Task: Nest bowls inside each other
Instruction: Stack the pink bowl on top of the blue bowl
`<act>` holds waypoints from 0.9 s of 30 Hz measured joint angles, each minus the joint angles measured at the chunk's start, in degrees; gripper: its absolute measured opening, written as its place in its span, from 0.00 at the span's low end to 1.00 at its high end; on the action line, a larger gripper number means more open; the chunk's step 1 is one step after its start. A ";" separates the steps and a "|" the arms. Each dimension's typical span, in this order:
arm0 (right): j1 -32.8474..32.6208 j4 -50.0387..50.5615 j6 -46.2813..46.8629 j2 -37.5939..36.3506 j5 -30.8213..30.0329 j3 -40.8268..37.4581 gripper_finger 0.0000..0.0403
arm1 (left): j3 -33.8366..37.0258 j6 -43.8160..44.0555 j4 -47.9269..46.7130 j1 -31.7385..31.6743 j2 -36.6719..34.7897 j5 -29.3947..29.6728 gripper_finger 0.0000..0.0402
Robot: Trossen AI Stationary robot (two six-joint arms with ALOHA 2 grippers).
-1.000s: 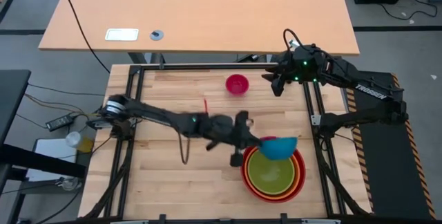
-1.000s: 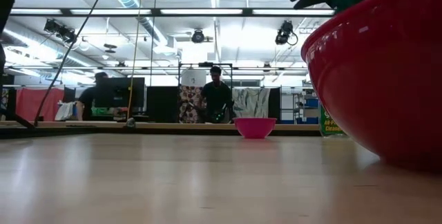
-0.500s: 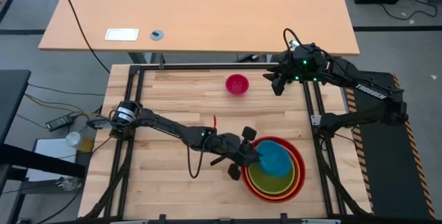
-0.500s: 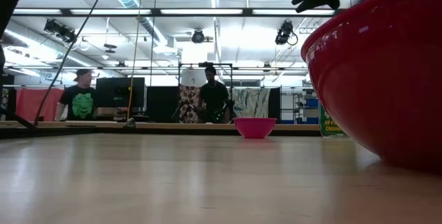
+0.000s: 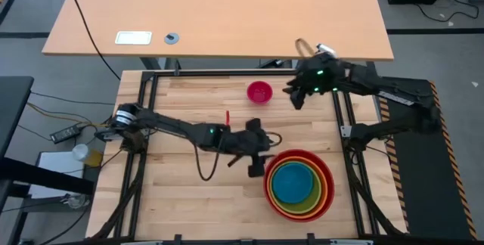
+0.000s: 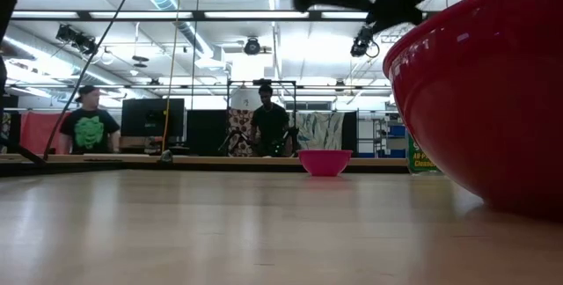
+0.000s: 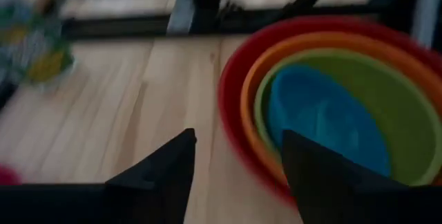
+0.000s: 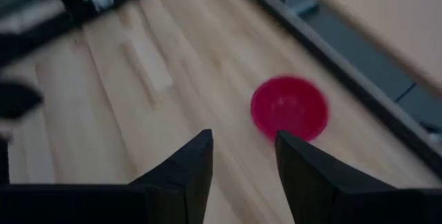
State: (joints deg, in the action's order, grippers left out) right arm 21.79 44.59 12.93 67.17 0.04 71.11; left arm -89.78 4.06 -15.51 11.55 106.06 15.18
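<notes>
Near the table's right near corner stands a stack of bowls: the red bowl (image 5: 299, 156) outermost, then orange (image 5: 324, 192) and lime green (image 5: 310, 200), with the blue bowl (image 5: 293, 182) lying level in the middle. My left gripper (image 5: 263, 160) is open just left of the stack's rim and touches nothing; its wrist view shows the blue bowl (image 7: 324, 113) ahead of its fingers. The small pink bowl (image 5: 259, 91) stands alone on its base at the far middle. My right gripper (image 5: 295, 95) hovers open to the right of it, with the pink bowl (image 8: 289, 108) just beyond its fingertips.
The stack's red wall (image 6: 484, 91) fills the right of the low view, with the pink bowl (image 6: 325, 161) far behind it. A black frame rail (image 5: 227, 72) runs along the table's far edge. Bare wood (image 5: 189, 192) lies left of the stack. People stand in the room beyond the table.
My left gripper has lowered the blue bowl from above the stack's far rim into the green bowl, opened and let go, then drawn back toward the table's left. The blue bowl now lies level inside. My right gripper has dipped a little toward the pink bowl.
</notes>
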 joint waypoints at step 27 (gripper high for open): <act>0.03 -15.06 -23.28 35.65 -6.79 -1.16 0.62 | 37.31 23.93 11.49 2.56 -31.98 13.74 0.29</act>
State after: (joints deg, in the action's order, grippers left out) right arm 21.82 29.53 -10.35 102.82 -6.75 69.95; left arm -52.47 27.99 -4.02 14.11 74.09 28.93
